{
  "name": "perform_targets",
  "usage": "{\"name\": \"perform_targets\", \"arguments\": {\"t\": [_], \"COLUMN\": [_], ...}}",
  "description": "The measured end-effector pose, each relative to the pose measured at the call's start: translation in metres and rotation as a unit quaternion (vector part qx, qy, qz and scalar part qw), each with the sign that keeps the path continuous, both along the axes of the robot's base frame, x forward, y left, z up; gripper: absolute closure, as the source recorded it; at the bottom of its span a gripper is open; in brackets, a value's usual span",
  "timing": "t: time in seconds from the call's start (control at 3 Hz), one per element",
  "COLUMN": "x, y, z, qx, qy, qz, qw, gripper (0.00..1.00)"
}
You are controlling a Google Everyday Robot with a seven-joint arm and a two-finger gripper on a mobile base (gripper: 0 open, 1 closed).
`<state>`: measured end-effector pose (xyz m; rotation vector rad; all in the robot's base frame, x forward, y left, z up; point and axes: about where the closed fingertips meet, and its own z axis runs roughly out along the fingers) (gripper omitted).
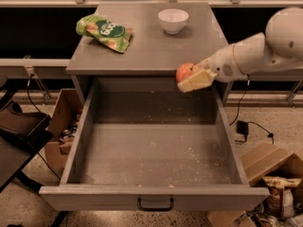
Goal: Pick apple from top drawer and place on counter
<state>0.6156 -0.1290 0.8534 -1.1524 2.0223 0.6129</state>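
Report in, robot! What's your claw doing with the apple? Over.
Gripper shut on apple, at front edge of counter, above open top drawer. Apple not yet set down. White bowl and green snack bag sit farther back on counter.
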Motion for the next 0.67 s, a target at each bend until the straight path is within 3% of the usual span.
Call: {"name": "perform_targets", "arguments": {"t": [0.33, 0.67], "x": [0.048, 0.104], "y": [-0.012, -0.021], "z": [0.022, 0.054], "qx": [0.002, -0.005], "qy": [0.026, 0.004], "qz": [-0.040, -0.092], "qw": [0.9988, 0.9957], "gripper": [1.00, 1.00]}}
